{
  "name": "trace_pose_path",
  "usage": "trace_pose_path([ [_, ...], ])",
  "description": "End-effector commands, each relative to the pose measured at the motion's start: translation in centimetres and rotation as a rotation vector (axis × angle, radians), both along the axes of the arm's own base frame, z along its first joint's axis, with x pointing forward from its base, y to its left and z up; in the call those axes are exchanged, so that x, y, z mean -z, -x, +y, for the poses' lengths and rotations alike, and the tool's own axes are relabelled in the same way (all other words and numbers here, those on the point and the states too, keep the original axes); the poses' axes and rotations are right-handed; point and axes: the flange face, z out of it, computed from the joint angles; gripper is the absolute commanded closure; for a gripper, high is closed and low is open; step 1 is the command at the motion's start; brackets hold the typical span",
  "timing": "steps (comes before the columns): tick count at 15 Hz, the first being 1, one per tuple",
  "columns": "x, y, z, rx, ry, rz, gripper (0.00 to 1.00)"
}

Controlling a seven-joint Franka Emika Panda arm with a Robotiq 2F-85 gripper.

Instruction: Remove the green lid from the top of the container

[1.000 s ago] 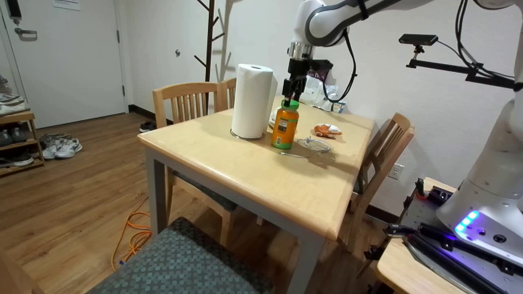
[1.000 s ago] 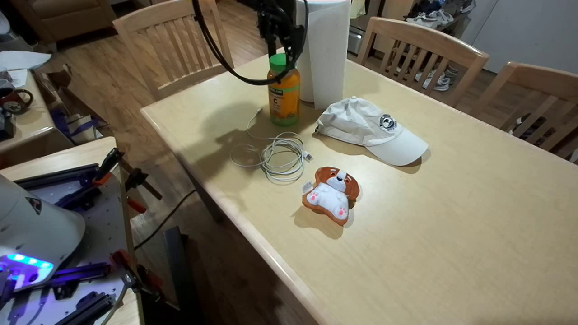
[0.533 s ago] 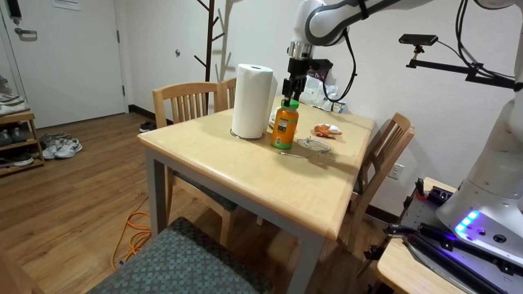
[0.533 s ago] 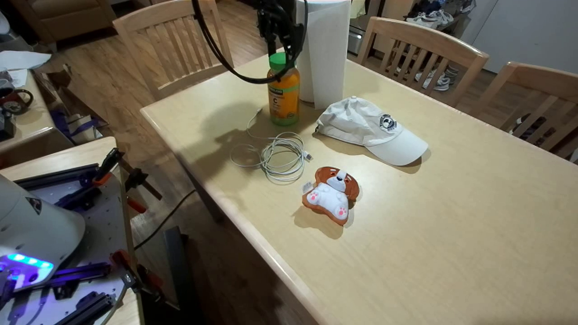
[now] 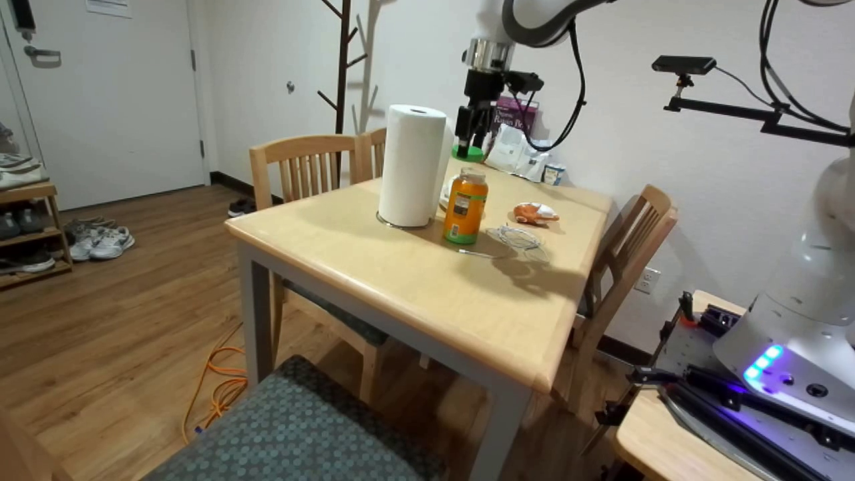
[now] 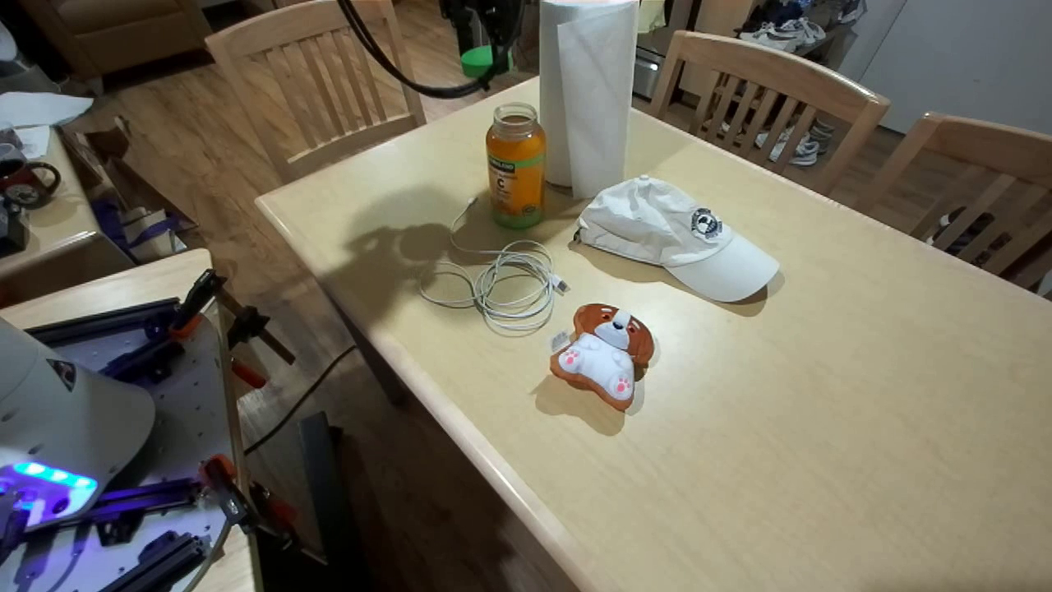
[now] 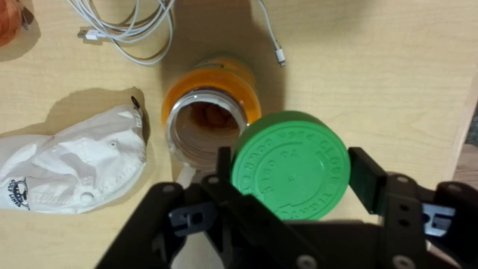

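Observation:
The green lid [image 5: 469,155] is off the container and held in the air by my gripper [image 5: 471,145]. In the wrist view the lid [image 7: 291,168] sits flat between both fingers [image 7: 289,164], which touch its sides. It also shows in an exterior view [image 6: 478,61], partly behind a black cable. The orange container [image 5: 465,210] stands upright on the table with its clear mouth open. It also shows in an exterior view [image 6: 516,168]. In the wrist view the container [image 7: 213,83] is below and to the upper left of the lid, with some contents inside.
A tall white paper towel roll [image 5: 413,167] stands close beside the container. A white cap [image 6: 674,238], a coiled white cable [image 6: 516,288] and a plush dog [image 6: 604,353] lie on the table. White bags [image 5: 513,150] stand at the far end. Wooden chairs [image 6: 772,103] surround the table.
Earlier the lid was on the container with my gripper at it. Now my gripper has lifted the lid up and off to the side. The container has stayed in place, its mouth now uncovered.

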Motion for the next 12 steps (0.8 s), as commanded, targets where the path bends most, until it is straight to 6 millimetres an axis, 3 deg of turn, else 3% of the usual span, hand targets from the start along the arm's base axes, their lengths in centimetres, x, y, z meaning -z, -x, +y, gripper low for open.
trace_pose_path([
  [1, 0.9, 1.5, 2.8, -0.031, 0.006, 0.05, 0.49],
  [7, 7.0, 3.4, 7.6, -0.119, -0.002, 0.139, 0.49],
  [12, 11.8, 3.9, 9.6, -0.167, -0.045, 0.145, 0.49],
])
